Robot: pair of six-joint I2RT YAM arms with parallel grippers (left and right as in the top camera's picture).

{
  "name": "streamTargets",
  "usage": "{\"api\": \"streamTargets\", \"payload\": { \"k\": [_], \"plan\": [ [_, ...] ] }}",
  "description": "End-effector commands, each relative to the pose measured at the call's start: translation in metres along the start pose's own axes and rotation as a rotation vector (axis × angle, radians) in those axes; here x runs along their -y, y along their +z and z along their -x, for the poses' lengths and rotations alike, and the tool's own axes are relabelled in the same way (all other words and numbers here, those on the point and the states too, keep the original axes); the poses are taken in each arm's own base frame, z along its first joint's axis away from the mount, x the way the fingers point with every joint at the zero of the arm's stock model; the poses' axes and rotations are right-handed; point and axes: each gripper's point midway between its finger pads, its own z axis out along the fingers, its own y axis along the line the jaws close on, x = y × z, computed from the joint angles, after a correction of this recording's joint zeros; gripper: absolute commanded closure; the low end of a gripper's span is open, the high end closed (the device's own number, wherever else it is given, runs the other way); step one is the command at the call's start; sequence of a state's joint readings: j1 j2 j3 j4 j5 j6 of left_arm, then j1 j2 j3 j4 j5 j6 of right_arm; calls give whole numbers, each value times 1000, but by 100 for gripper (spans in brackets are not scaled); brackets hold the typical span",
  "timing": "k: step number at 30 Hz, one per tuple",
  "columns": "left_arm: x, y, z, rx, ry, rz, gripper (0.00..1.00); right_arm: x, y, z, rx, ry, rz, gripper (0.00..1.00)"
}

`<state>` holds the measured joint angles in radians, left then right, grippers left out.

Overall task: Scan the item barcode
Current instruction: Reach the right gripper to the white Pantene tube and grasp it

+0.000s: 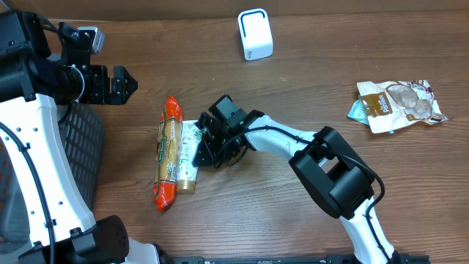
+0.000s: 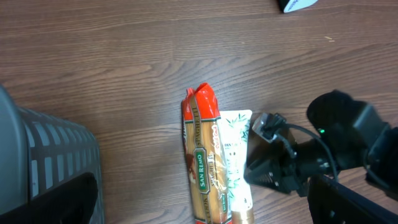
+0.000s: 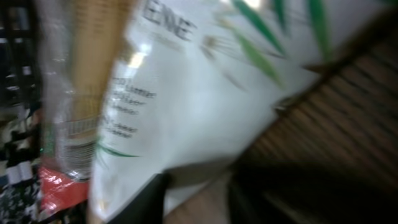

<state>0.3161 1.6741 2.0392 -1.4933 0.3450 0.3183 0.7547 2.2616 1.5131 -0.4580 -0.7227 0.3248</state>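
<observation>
- Basket point(image 1: 77, 147) of dark mesh sits at the far left of the overhead frame, on a wooden desk point(image 1: 315, 81).
- Left claw point(image 1: 123, 83), upper left, hangs with its jaws wide apart and nothing in them, well apart from the goods.
- Left of centre lies a long spaghetti pack point(image 1: 169, 147) with red ends, running top to bottom.
- Touching its right side, parallel to it, lies the white tube point(image 1: 187, 147) printed with green leaves, its gold cap toward the bottom of the frame. This looks like the item to be scanned.
- Right claw point(image 1: 205, 147) is down at the tube's right edge, centre of frame. Its jaws are partly apart. In the blurred right wrist view the tube fills the frame just above the dark fingers point(image 3: 155, 199), but I cannot tell whether they grip it.
- White scanner point(image 1: 255, 34) stands at top centre, well apart from the tube.
- Snack bag point(image 1: 396, 106) lies at the far right.
- Judged step: taking hold of the tube. To do it well, pinch across the tube's width, squarely and firmly, and lift straight up so the spaghetti beside it is not dragged along. Then turn the printed side toward the scanner's face. The barcode itself cannot be made out here.
</observation>
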Motion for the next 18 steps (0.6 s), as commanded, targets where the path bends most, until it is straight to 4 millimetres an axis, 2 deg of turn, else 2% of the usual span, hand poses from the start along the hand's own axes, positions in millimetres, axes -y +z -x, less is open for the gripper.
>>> {"api": "streamTargets", "payload": {
  "k": [1,5,9,14,18],
  "plan": [
    [2,0,2,8,26,-10,1,49,-14,19,66,66,-104,37],
    [2,0,2,8,26,-10,0,73,-44,49,173,113,-94,33],
    [2,0,2,8,26,-10,0,76,-56,68,243,77,-66,33],
    [2,0,2,8,26,-10,0,63,-49,81,295,49,-61,33],
    [2,0,2,8,26,-10,0,51,-30,82,305,45,-59,36]
  ]
}}
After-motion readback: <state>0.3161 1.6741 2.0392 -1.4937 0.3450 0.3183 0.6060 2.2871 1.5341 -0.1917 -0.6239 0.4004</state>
